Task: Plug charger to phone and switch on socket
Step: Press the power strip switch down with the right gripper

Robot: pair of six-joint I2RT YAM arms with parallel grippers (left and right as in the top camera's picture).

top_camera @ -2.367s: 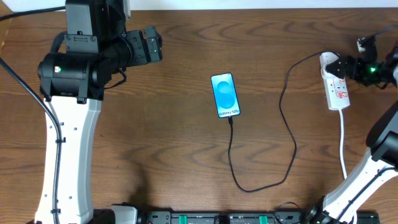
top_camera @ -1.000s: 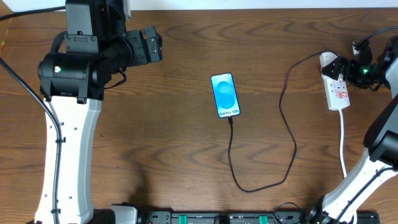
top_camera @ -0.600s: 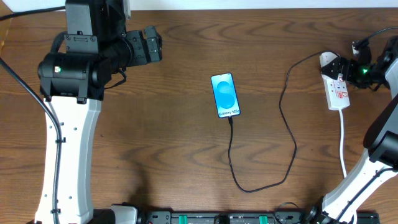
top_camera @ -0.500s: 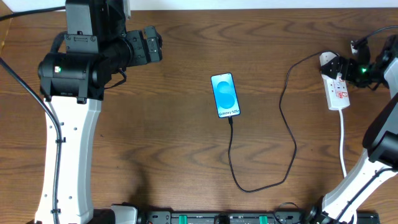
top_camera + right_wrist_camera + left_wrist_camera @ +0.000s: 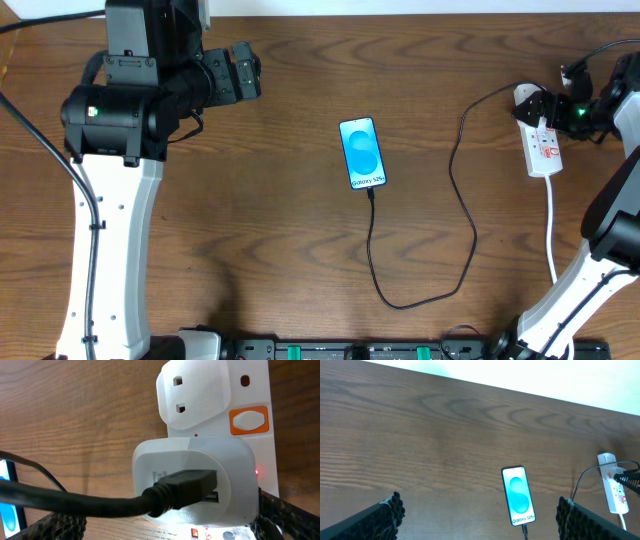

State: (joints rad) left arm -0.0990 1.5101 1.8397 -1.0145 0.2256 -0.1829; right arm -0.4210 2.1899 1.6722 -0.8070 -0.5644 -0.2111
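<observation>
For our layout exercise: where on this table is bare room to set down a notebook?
Bare wood lies between the left arm and the phone, and inside the cable loop. It is crowded around the power strip, where the right tool is.

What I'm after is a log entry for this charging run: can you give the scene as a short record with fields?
phone: flat in the middle of the table, screen lit blue, cable tip at its near end
charger: black cable loops right to its white adapter, seated in the socket
socket: white strip at the table's right; small red light beside the adapter; orange switch by the free outlet
left gripper: open, empty, above the table's left
right gripper: open, empty, at the socket's far end
</observation>
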